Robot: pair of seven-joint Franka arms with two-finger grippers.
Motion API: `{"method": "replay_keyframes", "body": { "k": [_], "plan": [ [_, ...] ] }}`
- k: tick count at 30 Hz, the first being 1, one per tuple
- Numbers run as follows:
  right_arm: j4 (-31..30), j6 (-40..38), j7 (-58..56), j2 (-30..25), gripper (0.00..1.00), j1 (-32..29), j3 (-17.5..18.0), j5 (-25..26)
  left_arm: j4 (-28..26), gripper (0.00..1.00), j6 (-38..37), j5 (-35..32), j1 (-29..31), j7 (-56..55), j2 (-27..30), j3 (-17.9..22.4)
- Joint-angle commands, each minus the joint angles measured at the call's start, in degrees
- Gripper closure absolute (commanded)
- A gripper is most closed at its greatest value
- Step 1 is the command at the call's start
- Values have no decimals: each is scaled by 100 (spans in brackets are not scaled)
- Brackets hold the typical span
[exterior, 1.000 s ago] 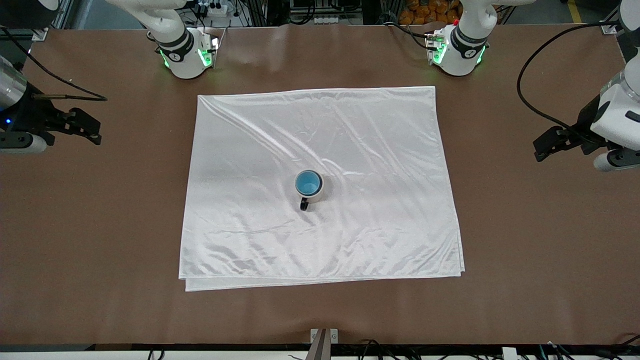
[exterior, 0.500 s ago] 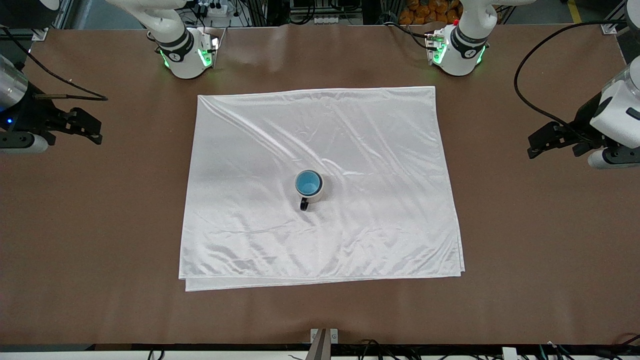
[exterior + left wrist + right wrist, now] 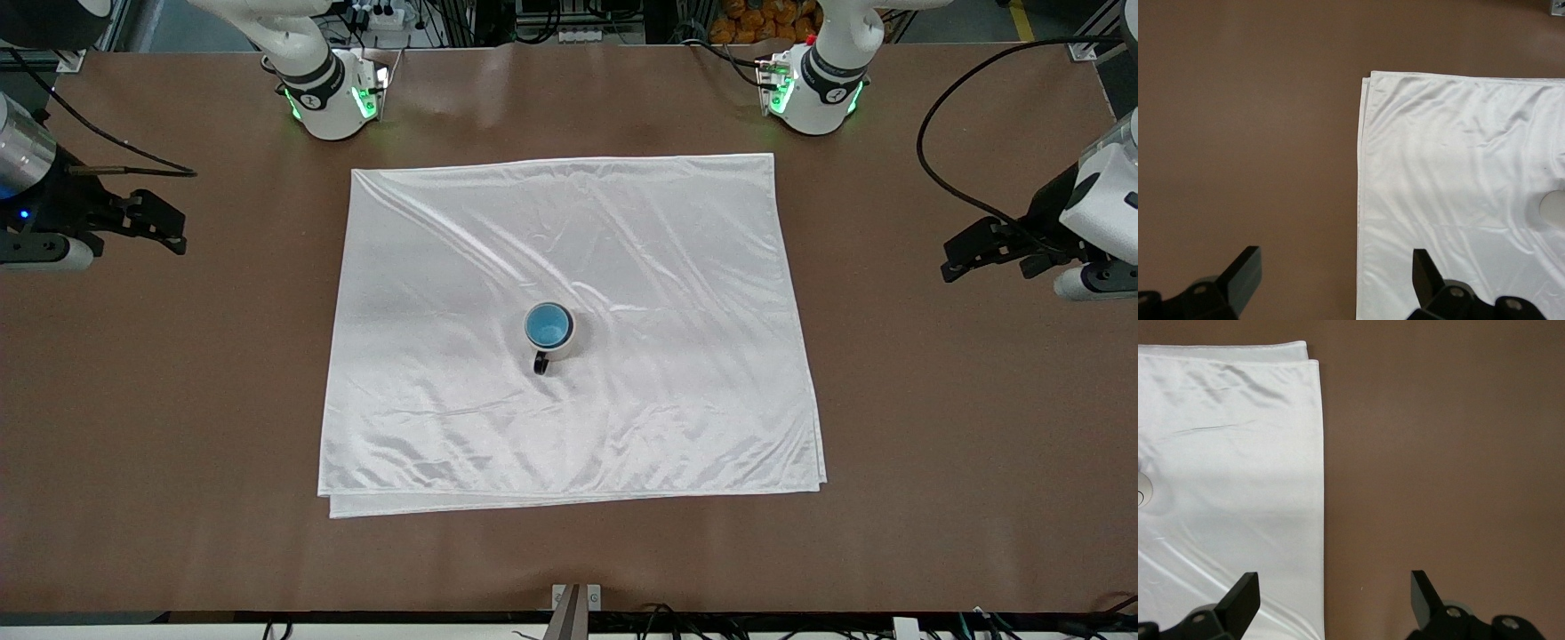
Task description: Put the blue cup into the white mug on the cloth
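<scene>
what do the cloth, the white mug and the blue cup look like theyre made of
Cloth: thin satin-like fabric, from its glossy sheen and soft wrinkles.
White mug: probably glazed ceramic, smooth cream wall with a dark loop handle.
Blue cup, nested in the mug: smooth and light blue; plastic or ceramic, cannot tell.

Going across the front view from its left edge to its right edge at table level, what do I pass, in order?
right gripper, open over bare table → cloth → white mug with the blue cup inside it → more cloth → left gripper, open over bare table.
</scene>
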State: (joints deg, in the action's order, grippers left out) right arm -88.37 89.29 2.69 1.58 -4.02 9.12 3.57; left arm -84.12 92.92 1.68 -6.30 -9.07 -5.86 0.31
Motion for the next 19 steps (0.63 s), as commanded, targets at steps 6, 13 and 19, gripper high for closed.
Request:
{"method": "replay_keyframes", "body": {
  "k": [6, 13, 19],
  "plan": [
    [31, -78, 21, -43, 0, -55, 29, -260, -131, 0, -19, 87, -3, 19, 129, 48],
    [31, -104, 21, -43, 0, -55, 29, -260, -140, 0, -28, -9, 6, 28, 129, 56],
    [31, -113, 21, -43, 0, -55, 29, -260, -140, 0, -28, -62, 6, 28, 129, 56]
  ]
}}
